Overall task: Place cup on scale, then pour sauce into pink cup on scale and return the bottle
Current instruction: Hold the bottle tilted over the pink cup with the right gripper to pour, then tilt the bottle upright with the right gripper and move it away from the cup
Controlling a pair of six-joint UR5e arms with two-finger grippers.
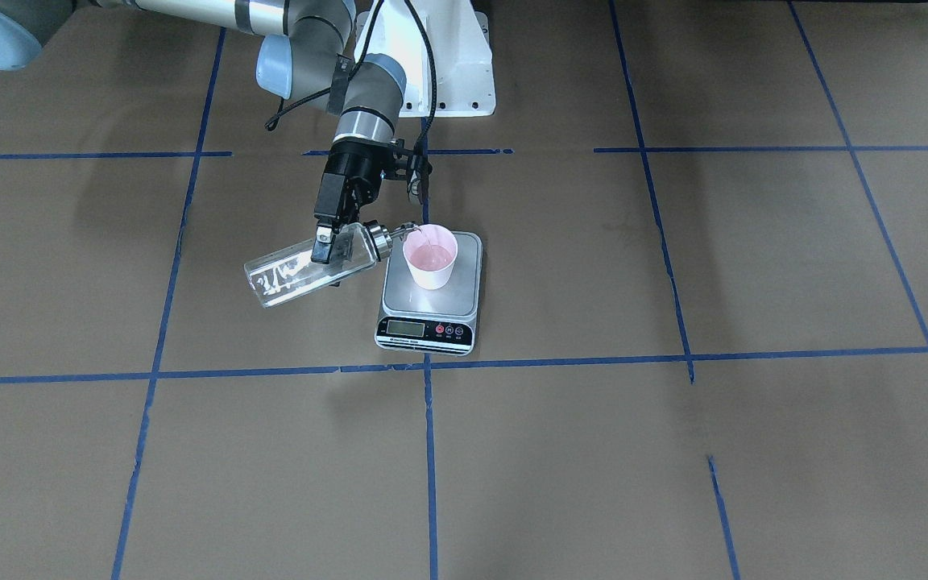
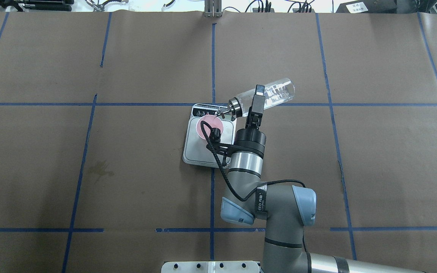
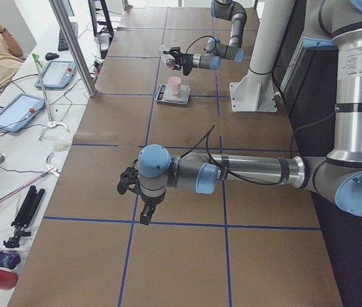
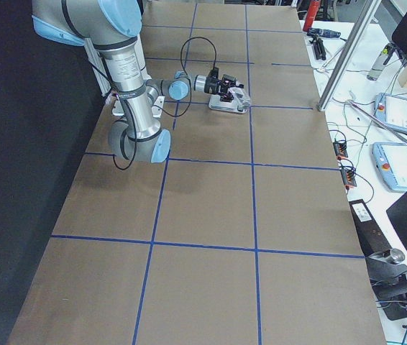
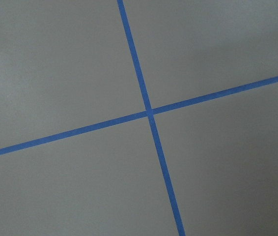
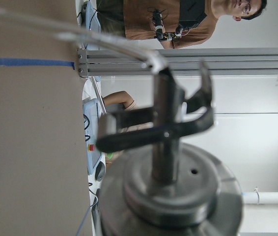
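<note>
1. Facing the robot, we see the right gripper (image 1: 324,245) with its jaws clamped across the bottle (image 1: 295,274) near the shoulder. The bottle lies almost level. Its pourer cap (image 1: 379,242) points at the cup (image 1: 430,259) and its base points away from it. The cup stands upright on the scale (image 1: 468,270), towards the platform's back. The sauce (image 1: 275,282) glints inside the glass, and a thin thread seems to run from the spout into the cup.
2. From overhead, the bottle's long axis runs from the cup out to the robot's right and a little away from the robot. The spout tip sits over the cup's far rim. We judge the return calls for swinging the neck up first and then carrying the bottle off rightward along that axis.
3. From the left end, the left gripper (image 3: 144,214) hangs over bare table (image 3: 187,256), well apart from the scale. We cannot tell how its jaws stand. The left arm is clearly the nearer one.
4. From the right end, the bottle and the gripper overlap the scale. The detail is too small to add more.
5. The left wrist camera shows only crossed blue tape (image 5: 149,112) on the table.
6. The right wrist camera looks along the bottle past the cap, and the spout (image 6: 114,42) reaches to the pink rim at the frame's left edge.
</note>
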